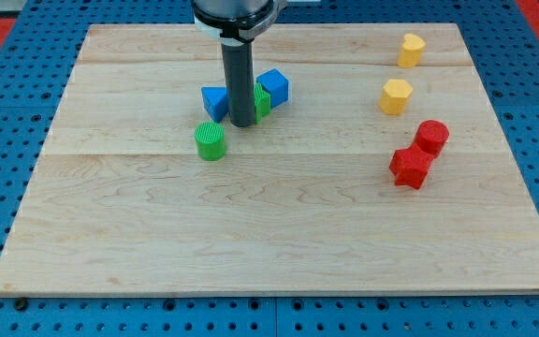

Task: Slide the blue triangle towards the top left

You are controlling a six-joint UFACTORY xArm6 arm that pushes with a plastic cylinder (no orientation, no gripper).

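Blocks count eight: two blue (215, 100), two green (211, 140), two yellow (396, 95), two red (410, 168). Tip (242, 124) stands between blue ones; no pincer exists. Wooden board (251, 234) on blue pegboard (7, 103).

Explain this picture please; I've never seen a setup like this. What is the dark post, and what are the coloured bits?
One camera looks down at a wooden board. The dark post is a robot arm's rod; its lower end, my tip, slides on the board and pushes blocks. It holds nothing. My tip sits in a cluster: a blue block at its left, another blue block at its upper right, a green block partly hidden behind the rod, and a green cylinder below-left. Two yellow blocks and two red blocks lie at the view's right.
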